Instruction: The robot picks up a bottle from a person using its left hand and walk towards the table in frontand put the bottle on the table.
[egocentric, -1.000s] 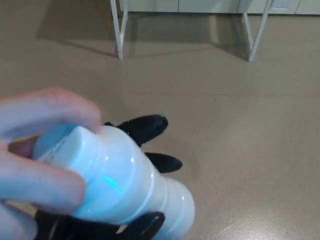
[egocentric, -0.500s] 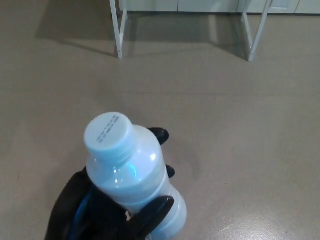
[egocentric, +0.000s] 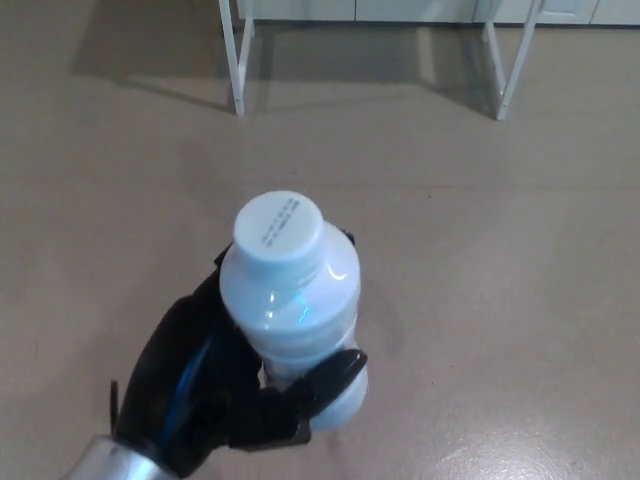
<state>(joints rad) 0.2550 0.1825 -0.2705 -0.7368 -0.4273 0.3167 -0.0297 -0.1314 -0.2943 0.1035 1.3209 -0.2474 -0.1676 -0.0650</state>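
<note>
Bottle (egocentric: 290, 295) is in my left hand (egocentric: 200, 385), pale and translucent, with its white cap (egocentric: 279, 225) facing up at the head camera. Black fingers (egocentric: 330, 375) curl round its lower body, closed on it and holding. Bottle hangs over the tan floor (egocentric: 500, 300), not on the table. Only white table legs (egocentric: 233, 60) show, well apart from it at the top.

Soft indoor light, glints on the bottle (egocentric: 290, 295), pale sheen on the floor (egocentric: 520, 440) lower right
</note>
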